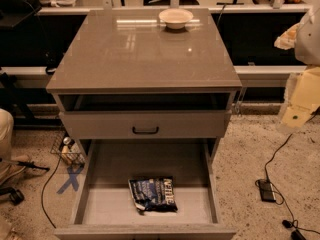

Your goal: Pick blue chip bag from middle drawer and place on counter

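The blue chip bag (152,194) lies flat on the floor of the middle drawer (97,194), which is pulled wide open at the bottom of the grey cabinet. The bag sits near the drawer's front, about centre. The counter (130,54) tops the cabinet, glossy and grey-brown. My gripper (300,101) shows as pale cream parts at the right edge of the view, high above and to the right of the drawer, level with the counter's edge and away from the bag. It holds nothing that I can see.
A cream bowl (175,18) stands at the counter's back edge. A shallower drawer front with a black handle (145,130) sits above the open drawer. A wire basket (69,151) stands left of the cabinet. Cables and a black box (266,190) lie on the floor at right.
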`<state>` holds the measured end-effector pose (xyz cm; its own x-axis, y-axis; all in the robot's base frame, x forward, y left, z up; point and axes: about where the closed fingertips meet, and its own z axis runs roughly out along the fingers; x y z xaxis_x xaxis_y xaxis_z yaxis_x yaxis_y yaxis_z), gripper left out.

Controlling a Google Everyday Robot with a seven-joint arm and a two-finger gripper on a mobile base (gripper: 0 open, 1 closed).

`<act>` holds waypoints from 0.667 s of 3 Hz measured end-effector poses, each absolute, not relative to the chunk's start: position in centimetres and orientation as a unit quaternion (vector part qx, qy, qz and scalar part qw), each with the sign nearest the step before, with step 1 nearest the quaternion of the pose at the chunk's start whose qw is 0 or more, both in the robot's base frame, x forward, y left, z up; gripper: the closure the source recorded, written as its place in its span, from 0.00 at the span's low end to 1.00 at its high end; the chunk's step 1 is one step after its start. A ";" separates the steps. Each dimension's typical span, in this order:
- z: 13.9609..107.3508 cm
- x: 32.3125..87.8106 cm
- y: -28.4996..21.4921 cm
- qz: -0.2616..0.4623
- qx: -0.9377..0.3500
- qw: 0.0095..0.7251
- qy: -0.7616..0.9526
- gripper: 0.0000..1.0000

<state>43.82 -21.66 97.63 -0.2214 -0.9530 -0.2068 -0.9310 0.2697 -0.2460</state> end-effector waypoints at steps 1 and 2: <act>97.6 43.8 -21.7 -0.035 -0.603 0.159 0.781 0.00; 96.9 43.8 -21.7 -0.015 -0.594 0.170 0.786 0.00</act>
